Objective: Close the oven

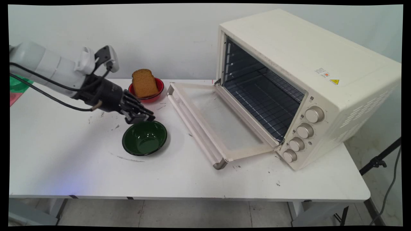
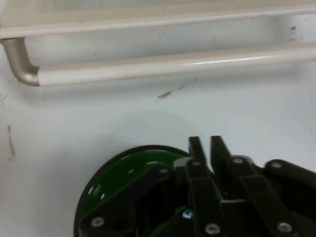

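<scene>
Gripper: fingers nearly closed, holding nothing, hovering at green bowl's far rim
Bread: standing in red bowl; behind gripper
Toaster oven: door lying open; right of bowls

Green bowl's lower part behind the hand's linkage; oven handle cut off right.

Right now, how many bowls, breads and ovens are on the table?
Bowls: 2, the green bowl under the gripper and the red bowl
Bread slices: 1, the bread slice in the red bowl
Ovens: 1, the toaster oven, door open
Total: 4
</scene>
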Robot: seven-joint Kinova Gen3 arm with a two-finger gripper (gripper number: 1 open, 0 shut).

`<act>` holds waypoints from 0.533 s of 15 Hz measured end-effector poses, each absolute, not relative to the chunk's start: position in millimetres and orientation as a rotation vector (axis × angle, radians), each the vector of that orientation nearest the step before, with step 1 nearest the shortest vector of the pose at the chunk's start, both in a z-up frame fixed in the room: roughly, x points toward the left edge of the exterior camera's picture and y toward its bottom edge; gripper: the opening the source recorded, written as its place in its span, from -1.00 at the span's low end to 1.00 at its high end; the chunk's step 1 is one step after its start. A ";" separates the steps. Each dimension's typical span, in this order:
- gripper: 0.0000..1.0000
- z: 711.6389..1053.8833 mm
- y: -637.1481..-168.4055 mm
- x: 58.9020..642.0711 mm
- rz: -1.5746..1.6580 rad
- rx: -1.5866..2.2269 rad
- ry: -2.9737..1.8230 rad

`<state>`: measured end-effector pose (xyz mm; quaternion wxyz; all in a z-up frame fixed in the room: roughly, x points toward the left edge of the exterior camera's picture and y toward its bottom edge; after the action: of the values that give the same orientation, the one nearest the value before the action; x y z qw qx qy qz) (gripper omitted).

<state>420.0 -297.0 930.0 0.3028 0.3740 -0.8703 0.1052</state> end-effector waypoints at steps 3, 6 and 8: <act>-1.00 918.1 -301.0 402.7 0.292 1.016 -2.303; -1.00 900.3 -308.7 385.3 0.304 1.018 -2.316; -1.00 885.5 -316.0 373.4 0.308 1.017 -2.325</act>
<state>373.4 -316.0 885.5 0.2884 0.3808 -0.8709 0.1152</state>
